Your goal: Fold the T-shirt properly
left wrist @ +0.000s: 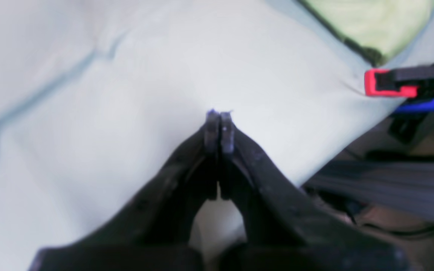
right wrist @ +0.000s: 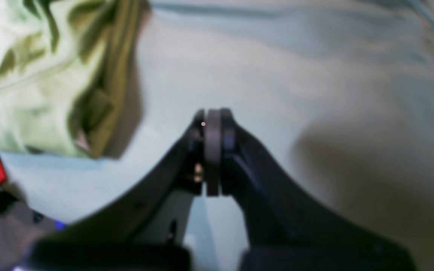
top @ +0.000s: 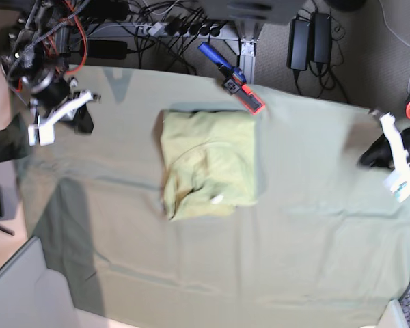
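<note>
The pale yellow-green T-shirt (top: 208, 164) lies folded into a rough rectangle in the middle of the grey-green table cloth (top: 314, 225), with a small white tag (top: 217, 199) near its lower edge. Both grippers are away from it. My left gripper (top: 370, 158) hangs at the cloth's right edge; in the left wrist view (left wrist: 219, 117) its jaws are shut and empty, with the T-shirt (left wrist: 375, 22) far off at top right. My right gripper (top: 84, 120) is over the cloth's far left corner; in the right wrist view (right wrist: 213, 116) it is shut and empty, with the T-shirt (right wrist: 43, 75) at upper left.
A red and blue clamp (top: 232, 76) grips the cloth's far edge just behind the T-shirt; it also shows in the left wrist view (left wrist: 409, 84). Cables and power bricks (top: 304, 31) lie on the floor beyond the table. The cloth has long creases.
</note>
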### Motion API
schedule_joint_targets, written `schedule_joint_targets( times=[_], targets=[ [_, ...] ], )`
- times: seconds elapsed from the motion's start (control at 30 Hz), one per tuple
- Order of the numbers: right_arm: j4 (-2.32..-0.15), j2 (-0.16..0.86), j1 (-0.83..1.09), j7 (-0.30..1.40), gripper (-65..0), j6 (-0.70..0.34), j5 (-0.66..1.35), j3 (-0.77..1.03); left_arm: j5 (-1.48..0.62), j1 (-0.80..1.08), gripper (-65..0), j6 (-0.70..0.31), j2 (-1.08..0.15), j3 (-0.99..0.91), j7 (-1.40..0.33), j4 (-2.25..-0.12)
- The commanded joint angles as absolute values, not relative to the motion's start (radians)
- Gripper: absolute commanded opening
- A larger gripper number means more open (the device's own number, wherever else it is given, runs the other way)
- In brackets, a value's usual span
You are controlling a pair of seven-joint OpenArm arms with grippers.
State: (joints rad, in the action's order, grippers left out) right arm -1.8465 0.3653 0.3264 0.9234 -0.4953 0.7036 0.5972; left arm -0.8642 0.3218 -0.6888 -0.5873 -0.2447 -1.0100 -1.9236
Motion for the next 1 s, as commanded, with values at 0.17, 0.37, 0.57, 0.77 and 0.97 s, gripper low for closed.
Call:
schedule_joint_targets(
  times=[0.17, 0.37, 0.57, 0.77, 0.97],
  targets=[
    [-1.883, 0.379, 0.533, 0.966, -65.0, -0.509, 0.778, 0.762, -0.870, 0.568, -65.0, -0.698, -0.600, -0.410, -1.010, -1.949],
    [-1.876, 0.368, 0.731, 0.973, -65.0, -0.509, 0.793, 0.785, -0.776, 0.822, -65.0, -0.698, -0.562, -0.434, -0.945, -1.948],
    [-1.802, 0.297, 0.844, 0.973, -65.0, -0.505, 0.793, 0.778, -0.677, 0.918, -65.0, -0.617, -0.516, -0.416, -0.941, -1.859],
    [-1.540, 0.286, 0.842, 0.962, -65.0, -0.499, 0.789, 0.715, -0.515, 0.896, -65.0, -0.458, -0.516, -0.293, -0.920, -1.560],
    [-1.261, 0.303, 0.780, 0.978, -65.0, -0.492, 0.681, 0.540, -0.244, 0.747, -65.0, -0.266, -0.515, -0.039, -0.916, -1.188]
  ],
)
